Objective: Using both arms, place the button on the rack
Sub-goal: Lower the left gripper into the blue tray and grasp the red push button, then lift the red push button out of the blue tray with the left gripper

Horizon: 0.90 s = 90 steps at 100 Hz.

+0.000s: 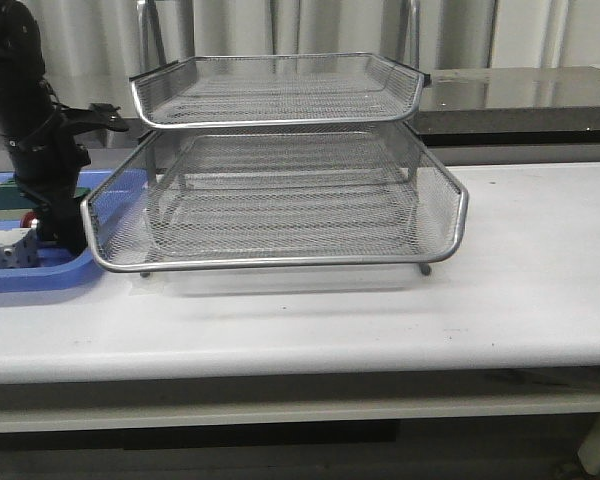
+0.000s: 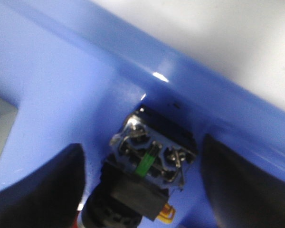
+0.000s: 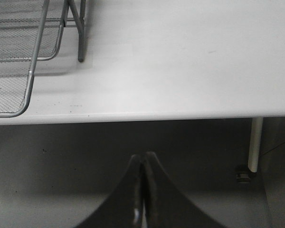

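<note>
Jaws of the left gripper [image 2: 145, 185] stand open in the left wrist view, one finger on either side of the button [image 2: 149, 166], which lies between them on the floor of the blue tray [image 2: 61, 85], close against its wall. No contact is visible yet; rear terminals and a green insert face the camera.

Right wrist view: right gripper [image 3: 143, 190] has its jaws pressed together, holding nothing, hanging off the bench [image 3: 190, 61] edge, well apart from the rack [image 3: 19, 57].

Front view: left arm [image 1: 30, 120] reaches down into the blue tray beside the rack [image 1: 280, 170]; the jaws themselves are hidden. Both mesh tiers visible carry nothing.

Progress, as judged: early. Grasp not yet made; lift, transfer toward the rack and placement all remain.
</note>
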Tool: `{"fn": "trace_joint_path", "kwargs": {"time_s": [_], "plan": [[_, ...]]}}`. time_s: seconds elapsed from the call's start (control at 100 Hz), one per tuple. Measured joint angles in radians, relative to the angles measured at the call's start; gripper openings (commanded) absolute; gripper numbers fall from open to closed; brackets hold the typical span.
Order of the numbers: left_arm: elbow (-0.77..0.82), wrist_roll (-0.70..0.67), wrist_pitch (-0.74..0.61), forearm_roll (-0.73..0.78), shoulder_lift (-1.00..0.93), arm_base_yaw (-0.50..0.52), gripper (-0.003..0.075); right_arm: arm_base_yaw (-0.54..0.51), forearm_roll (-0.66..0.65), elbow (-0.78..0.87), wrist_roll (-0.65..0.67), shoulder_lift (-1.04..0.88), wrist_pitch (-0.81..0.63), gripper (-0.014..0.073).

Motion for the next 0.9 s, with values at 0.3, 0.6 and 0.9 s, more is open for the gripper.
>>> {"fn": "trace_joint_path", "kwargs": {"time_s": [0.3, 0.6, 0.9], "plan": [[0.0, 0.002, -0.007, 0.007, 0.002, 0.0, 0.0004, 0.0, 0.0, 0.0, 0.0, 0.0, 0.0, -0.0068], [-0.017, 0.002, -0.024, 0.063, -0.002, 0.0, 0.0004, 0.0, 0.0, 0.0, 0.0, 0.0, 0.0, -0.0068], [-0.232, 0.002, 0.152, 0.019, -0.002, 0.0, 0.0004, 0.0, 0.0, 0.0, 0.0, 0.0, 0.0, -0.0068]]}}
